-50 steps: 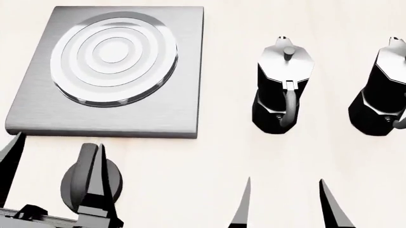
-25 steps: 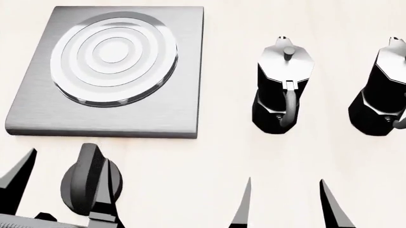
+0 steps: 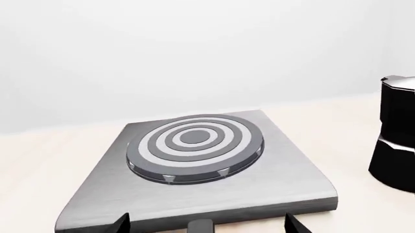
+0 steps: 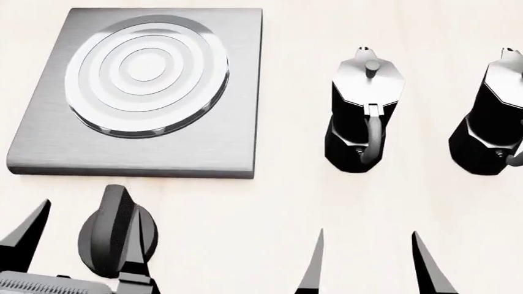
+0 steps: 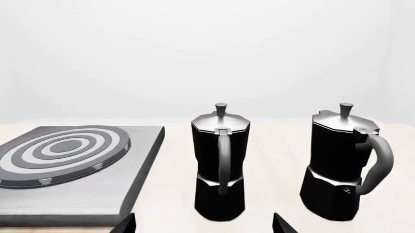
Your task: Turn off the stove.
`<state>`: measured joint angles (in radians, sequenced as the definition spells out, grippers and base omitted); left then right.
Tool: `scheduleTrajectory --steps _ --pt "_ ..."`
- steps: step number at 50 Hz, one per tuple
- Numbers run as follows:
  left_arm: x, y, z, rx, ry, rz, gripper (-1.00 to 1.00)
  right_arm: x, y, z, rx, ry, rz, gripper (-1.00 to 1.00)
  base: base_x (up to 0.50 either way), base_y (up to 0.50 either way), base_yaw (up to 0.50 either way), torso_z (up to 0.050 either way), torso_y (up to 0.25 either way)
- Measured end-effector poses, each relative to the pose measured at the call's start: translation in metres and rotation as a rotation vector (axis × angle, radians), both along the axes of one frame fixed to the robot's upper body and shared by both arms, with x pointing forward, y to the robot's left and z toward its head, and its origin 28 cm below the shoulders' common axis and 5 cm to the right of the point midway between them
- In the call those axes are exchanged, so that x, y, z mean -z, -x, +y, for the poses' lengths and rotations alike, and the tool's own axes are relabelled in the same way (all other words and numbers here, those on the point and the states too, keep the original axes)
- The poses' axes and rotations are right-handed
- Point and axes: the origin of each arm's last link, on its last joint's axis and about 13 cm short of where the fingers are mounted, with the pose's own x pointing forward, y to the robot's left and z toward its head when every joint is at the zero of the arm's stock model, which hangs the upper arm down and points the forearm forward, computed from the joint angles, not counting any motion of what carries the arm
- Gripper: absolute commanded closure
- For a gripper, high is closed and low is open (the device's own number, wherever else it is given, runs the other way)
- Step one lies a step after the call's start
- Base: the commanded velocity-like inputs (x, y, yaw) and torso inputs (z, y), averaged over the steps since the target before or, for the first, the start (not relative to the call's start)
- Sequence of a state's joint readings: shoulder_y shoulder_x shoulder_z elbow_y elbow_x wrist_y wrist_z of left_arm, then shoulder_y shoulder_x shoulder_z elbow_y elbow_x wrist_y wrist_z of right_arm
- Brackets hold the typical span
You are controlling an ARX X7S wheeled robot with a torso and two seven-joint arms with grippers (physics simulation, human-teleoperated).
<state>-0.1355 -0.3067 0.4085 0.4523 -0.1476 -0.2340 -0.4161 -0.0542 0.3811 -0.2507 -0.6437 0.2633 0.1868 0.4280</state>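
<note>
Your left gripper [image 4: 82, 239] straddles the black knob [image 4: 117, 231] just in front of the stove [image 4: 49, 147], placed, it seems, to turn the knob's raised bar. Its fingers [image 4: 24, 233] stand wide: one sits clear of the knob, the other overlaps the bar, contact uncertain. Your right gripper [image 4: 368, 263] waits in front of the two coffee pots [image 4: 365, 116], fingers apart and holding nothing, well right of the stove on the counter [image 4: 286, 202].
</note>
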Motion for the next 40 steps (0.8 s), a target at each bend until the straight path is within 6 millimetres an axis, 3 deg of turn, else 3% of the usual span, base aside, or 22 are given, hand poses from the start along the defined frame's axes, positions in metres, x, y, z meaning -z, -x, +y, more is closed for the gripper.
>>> scheduleTrajectory --steps 40 --pt "0.021 -0.015 0.008 -0.058 -0.024 0.056 -1.00 0.000 0.000 0.000 0.003 0.004 -0.001 -1.00 0.00 0.00 0.00 0.000 0.000"
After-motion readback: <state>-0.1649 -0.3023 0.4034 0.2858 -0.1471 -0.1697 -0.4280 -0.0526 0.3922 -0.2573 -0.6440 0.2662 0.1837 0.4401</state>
